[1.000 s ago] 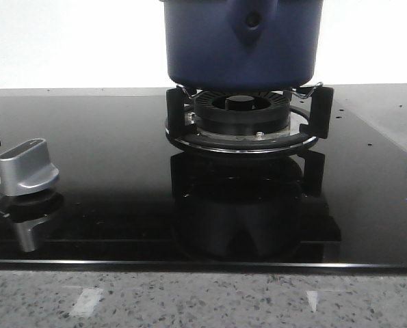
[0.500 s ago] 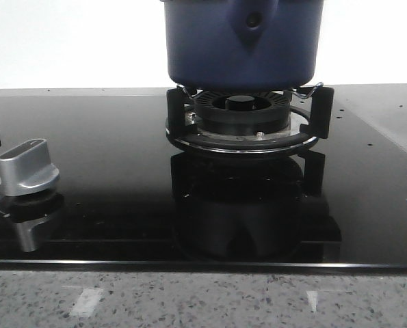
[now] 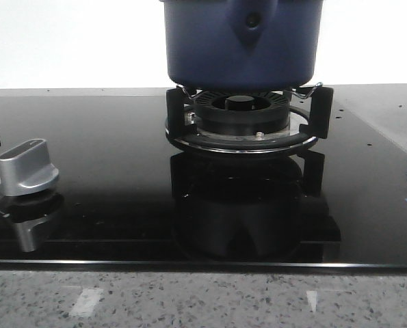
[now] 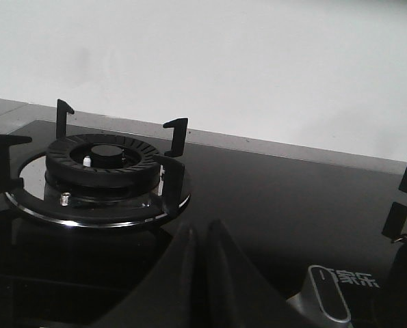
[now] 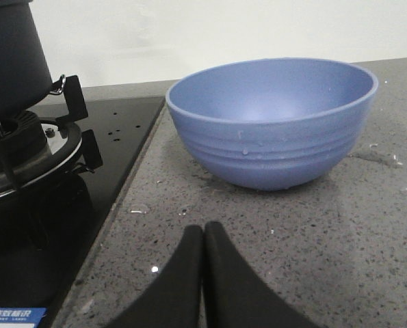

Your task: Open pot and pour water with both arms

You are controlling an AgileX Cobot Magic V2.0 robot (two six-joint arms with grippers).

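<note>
Nothing has moved since a moment ago: the pot [image 3: 243, 42] sits upright on the burner grate [image 3: 247, 123], handle mount facing the camera. Both the left gripper [image 4: 198, 240] and right gripper [image 5: 203, 240] have fingers pressed together, holding nothing.

Blue bowl [image 5: 275, 121] beyond closed gripper [image 5: 203, 236]

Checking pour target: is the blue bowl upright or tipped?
Upright. The blue bowl sits base-down on the speckled counter, rim level, opening up. Contents: cannot tell.
</note>
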